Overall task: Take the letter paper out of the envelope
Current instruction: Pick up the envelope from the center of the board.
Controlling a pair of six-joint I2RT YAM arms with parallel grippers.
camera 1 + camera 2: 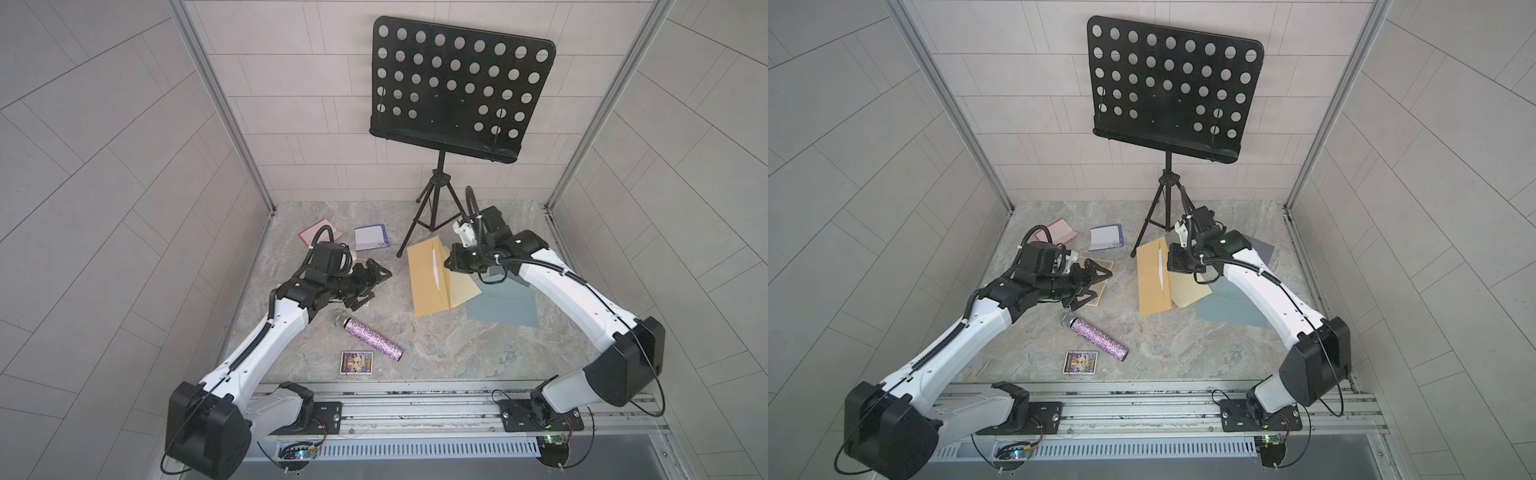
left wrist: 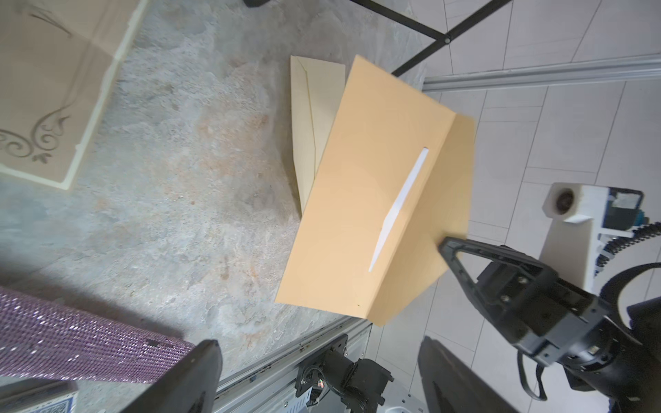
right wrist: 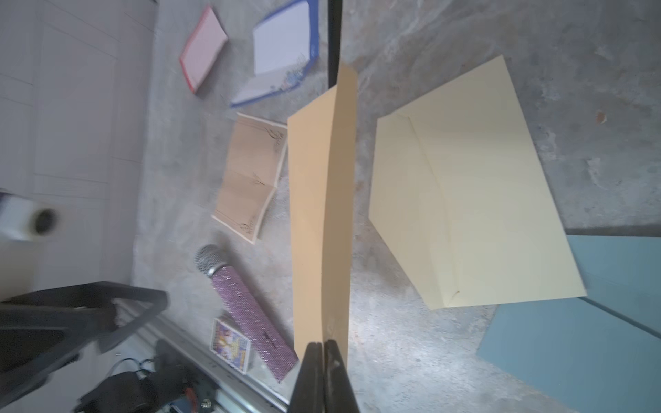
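A tan envelope is tilted up off the marble table, its flap raised to the right. My right gripper is shut on the edge of that flap. A thin white strip of letter paper shows at the envelope's mouth, under the flap. My left gripper hangs open and empty to the left of the envelope, pointing toward it with a gap between them.
A cream envelope and a blue-grey one lie beneath and right of the tan one. A purple glitter microphone and a small card lie in front. Two notepads lie at the back left. A music stand stands behind.
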